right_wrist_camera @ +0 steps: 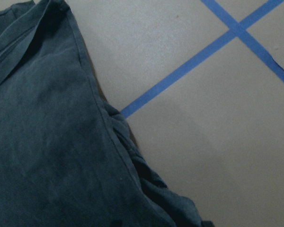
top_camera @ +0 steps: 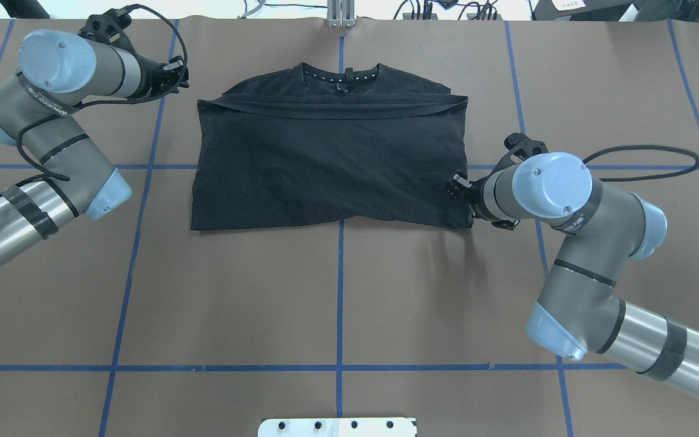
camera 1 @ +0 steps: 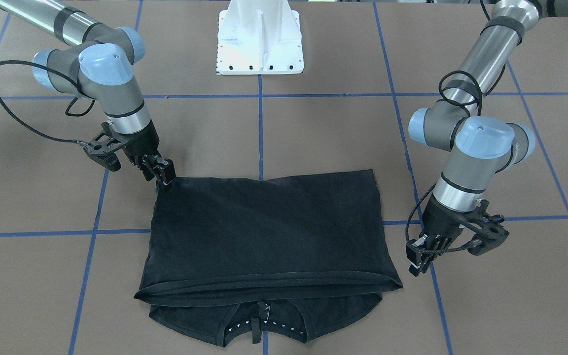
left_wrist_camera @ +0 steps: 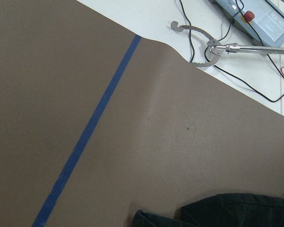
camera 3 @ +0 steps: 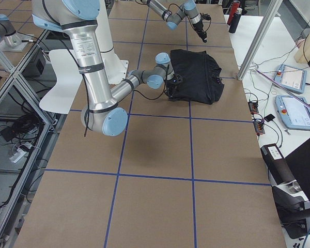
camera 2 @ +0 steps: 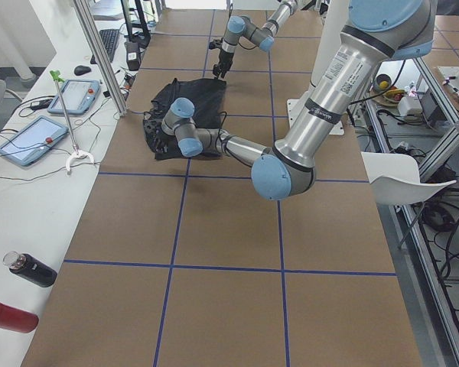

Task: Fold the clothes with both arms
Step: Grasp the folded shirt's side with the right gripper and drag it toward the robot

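No corner is held yet: right gripper [camera 1: 164, 173] is still closing on the near right fold corner of the T-shirt [top_camera: 325, 158], which lies folded in half on the table [top_camera: 337, 291]. Pulling alone could drag and skew the layers. Farther out, left gripper [camera 1: 419, 259] hovers off the cloth beside its far left edge; can't tell if it's open or closed. A missed grab there would leave the hem crooked by the collar [top_camera: 341, 74].

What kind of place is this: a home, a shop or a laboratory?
Most likely a robotics laboratory. The left arm and right arm stand at a table marked with a blue tape grid, and control tablets with red stop buttons lie on a side bench.
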Robot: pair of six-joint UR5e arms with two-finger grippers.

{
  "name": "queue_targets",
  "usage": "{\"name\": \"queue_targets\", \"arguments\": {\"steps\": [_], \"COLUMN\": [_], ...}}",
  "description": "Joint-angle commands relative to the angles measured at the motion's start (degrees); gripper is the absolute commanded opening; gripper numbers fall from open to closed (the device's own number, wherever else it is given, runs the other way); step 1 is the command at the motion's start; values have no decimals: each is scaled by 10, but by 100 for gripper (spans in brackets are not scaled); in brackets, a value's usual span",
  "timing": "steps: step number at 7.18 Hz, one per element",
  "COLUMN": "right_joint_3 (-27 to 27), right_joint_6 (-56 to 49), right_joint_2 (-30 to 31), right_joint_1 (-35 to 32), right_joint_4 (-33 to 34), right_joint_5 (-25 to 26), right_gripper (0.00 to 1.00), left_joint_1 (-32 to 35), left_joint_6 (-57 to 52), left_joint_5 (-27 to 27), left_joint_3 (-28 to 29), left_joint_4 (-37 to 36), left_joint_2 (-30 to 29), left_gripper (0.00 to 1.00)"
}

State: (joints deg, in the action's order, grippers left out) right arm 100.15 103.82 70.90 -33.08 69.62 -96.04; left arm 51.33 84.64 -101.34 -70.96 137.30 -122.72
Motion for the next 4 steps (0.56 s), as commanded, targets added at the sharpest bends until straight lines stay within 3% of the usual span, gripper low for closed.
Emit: {"name": "queue_targets", "arguments": {"steps": [1, 4], "right_joint_3": [5, 4], "right_joint_6": [1, 0], "right_joint_2": [10, 19], "right_joint_1": [11, 22], "right_joint_4": [1, 4], "right_joint_5": [14, 13], "right_gripper": [63, 59], "left_joint_1": [0, 0], "left_joint_6": [0, 0], "left_joint_5": [0, 0], "left_joint_3": [-1, -1], "left_joint_4": [-1, 0], "left_joint_2": [0, 0], "left_gripper": [32, 32]}}
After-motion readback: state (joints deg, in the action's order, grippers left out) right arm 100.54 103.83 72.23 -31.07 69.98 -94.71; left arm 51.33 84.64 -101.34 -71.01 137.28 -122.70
